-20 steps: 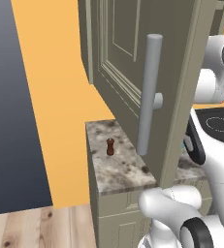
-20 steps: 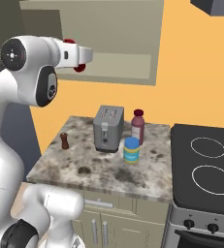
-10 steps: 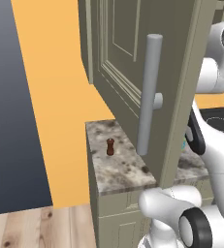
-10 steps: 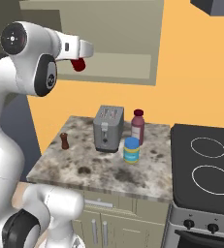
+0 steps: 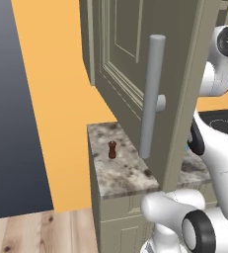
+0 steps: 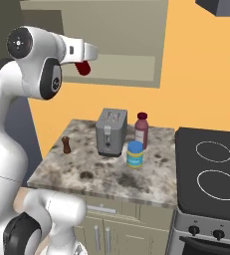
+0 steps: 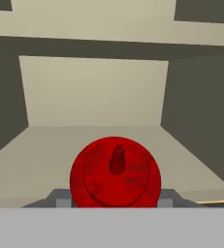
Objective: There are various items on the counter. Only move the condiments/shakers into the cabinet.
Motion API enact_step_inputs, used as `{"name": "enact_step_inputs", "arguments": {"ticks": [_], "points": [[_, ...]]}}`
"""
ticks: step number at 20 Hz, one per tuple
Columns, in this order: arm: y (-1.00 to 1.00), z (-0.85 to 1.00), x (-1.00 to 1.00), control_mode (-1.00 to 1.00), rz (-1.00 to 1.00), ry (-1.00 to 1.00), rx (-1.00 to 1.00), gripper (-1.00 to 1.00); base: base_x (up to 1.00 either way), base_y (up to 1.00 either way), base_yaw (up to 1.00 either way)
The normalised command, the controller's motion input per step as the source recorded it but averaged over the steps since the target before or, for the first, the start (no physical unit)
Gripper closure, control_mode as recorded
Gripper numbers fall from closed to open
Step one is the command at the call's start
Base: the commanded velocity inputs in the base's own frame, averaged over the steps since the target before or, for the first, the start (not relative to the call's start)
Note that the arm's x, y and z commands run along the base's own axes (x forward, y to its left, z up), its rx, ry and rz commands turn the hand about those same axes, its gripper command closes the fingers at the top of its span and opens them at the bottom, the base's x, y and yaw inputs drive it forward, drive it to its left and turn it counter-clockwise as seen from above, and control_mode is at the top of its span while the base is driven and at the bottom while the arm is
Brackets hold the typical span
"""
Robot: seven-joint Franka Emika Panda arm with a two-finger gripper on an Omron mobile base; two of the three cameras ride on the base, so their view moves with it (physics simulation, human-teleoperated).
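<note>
At cabinet (image 6: 111, 64) mouth, gripper (image 6: 84, 67) is closed on a red bottle (image 7: 115, 172), probably ketchup, still outside. 1 shaker (image 6: 66, 145) waits on counter (image 6: 86, 174) w/ toaster (image 6: 110, 132); not yet moved.

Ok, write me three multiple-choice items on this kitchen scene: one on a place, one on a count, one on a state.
1. Where is the small brown shaker?
A. On the stove
B. On the counter, left of the toaster
C. Inside the cabinet

2. How many things stand on the counter?
A. Two
B. Six
C. Four

3. What state is the gripper in?
A. Shut on a red bottle
B. Open and bare
C. Resting on the counter

Answers: 1 B, it stands near the counter's left edge. 2 C, shaker, toaster, dark red bottle, blue-lidded jar. 3 A, the hand view shows it between the fingers, facing the open cabinet shelf.
</note>
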Motion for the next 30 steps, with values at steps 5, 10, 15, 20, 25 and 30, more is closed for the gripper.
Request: {"name": "enact_step_inputs", "arguments": {"ticks": [5, 10, 15, 20, 25, 30], "points": [[0.00, -0.04, 0.37, -1.00, 0.00, 0.00, 0.00, 1.00, 0.00, 0.00, 0.00], [0.00, -0.11, 0.42, -1.00, 0.00, 0.00, 0.00, 1.00, 0.00, 0.00, 0.00], [0.00, -0.20, 0.38, -1.00, 0.00, 0.00, 0.00, 1.00, 0.00, 0.00, 0.00], [-0.08, -0.15, 0.35, -1.00, 0.00, 0.00, 0.00, 1.00, 0.00, 0.00, 0.00], [-0.10, -0.13, 0.29, -1.00, 0.00, 0.00, 0.00, 1.00, 0.00, 0.00, 0.00], [-0.05, -0.02, 0.35, -1.00, 0.00, 0.02, 0.00, 1.00, 0.00, 0.00, 0.00]]}}
